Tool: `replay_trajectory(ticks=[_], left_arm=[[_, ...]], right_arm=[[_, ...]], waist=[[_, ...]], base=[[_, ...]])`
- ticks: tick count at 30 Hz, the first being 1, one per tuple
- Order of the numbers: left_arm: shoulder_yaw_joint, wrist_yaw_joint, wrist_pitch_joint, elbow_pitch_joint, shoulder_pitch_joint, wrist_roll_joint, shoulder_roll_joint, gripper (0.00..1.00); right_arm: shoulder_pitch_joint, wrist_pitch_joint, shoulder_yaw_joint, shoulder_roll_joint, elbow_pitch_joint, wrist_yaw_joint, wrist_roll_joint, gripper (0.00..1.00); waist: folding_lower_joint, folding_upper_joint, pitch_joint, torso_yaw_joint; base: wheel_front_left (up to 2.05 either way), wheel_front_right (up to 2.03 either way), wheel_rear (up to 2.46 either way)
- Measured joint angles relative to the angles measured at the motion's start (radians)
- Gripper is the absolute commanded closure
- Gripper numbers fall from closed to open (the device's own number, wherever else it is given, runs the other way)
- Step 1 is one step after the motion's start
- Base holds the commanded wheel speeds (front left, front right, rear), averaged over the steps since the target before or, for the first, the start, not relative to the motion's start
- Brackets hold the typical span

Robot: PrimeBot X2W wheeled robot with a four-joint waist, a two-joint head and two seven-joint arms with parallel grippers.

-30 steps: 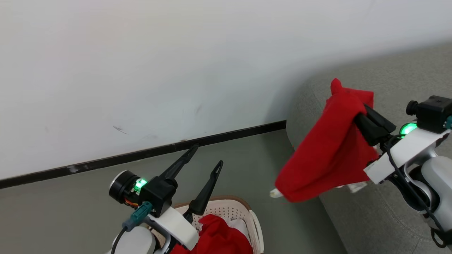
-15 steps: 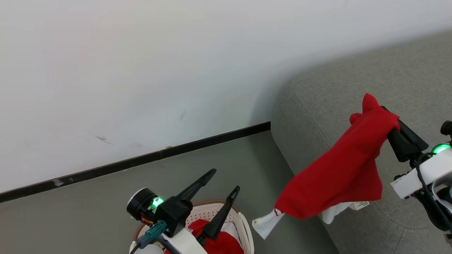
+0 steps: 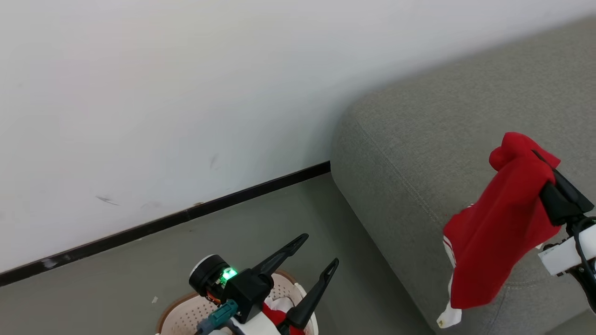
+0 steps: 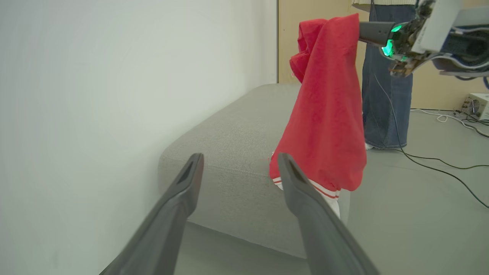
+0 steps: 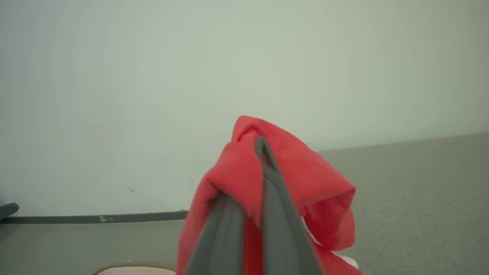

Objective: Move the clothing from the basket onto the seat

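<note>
Seat — clothing in right gripper

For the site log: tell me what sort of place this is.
Probably a lab or test room furnished like a home: a grey sofa against a bare white wall, a laundry basket, and cables beside a small electrical box on the floor.

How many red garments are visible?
2: one red garment hangs from the right gripper by the grey fabric sofa; a second garment peeks from the cream perforated basket. More may be hidden.
</note>
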Motion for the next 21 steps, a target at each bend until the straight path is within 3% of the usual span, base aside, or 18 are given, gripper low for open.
replay_trajectory(ticks=[7,14,21], left_arm=[[-0.007,-0.004,-0.001,0.000,0.000,-0.001,-0.010,0.00],[0.000,-0.004,-0.004,-0.002,0.000,0.000,-0.010,0.00],[0.027,0.012,-0.004,-0.019,0.001,0.005,-0.001,0.00]], right_arm=[[0.057,0.000,-0.065,0.006,-0.011,0.000,-0.008,1.00],[0.074,0.000,-0.068,0.025,-0.024,0.000,0.001,1.00],[-0.020,0.024,-0.075,0.048,0.020,0.000,0.048,1.00]], waist=[[0.0000,0.0000,0.001,-0.044],[0.0000,0.0001,0.007,-0.083],[0.0001,0.0000,0.036,-0.097]], base=[[0.00,0.00,0.00],[0.00,0.00,0.00],[0.00,0.00,0.00]])
